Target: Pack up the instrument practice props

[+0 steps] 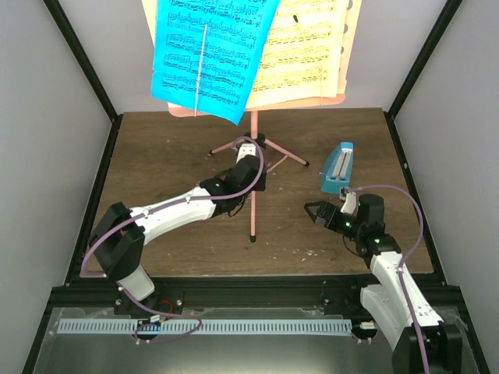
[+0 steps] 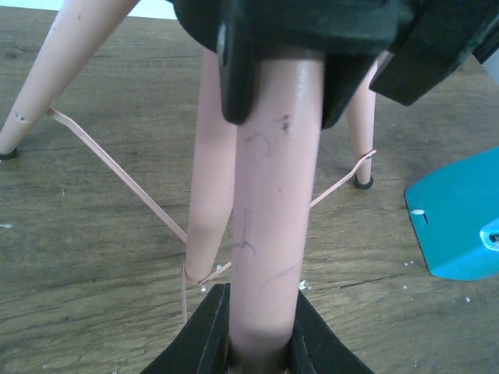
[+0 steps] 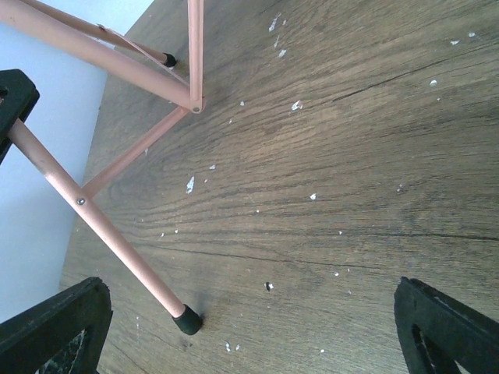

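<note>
Left pincer [image 2: 263, 331] clenches the music stand [image 2: 274, 195] leg; let go next, minding the sheets [image 1: 210, 54]; right pincer [image 1: 319, 213] hangs released.

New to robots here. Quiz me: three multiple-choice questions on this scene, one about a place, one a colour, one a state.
1. The metronome is: A on the table, right of the music stand; B on the stand's desk; C against the left wall.
2. The left-hand sheet is: A yellow; B green; C blue.
3. The left tool is: A open; B shut on the stand's leg; C holding a sheet.
Answers: 1 A, it stands on the table; 2 C, its paper is blue; 3 B, it clamps the pink leg.
</note>
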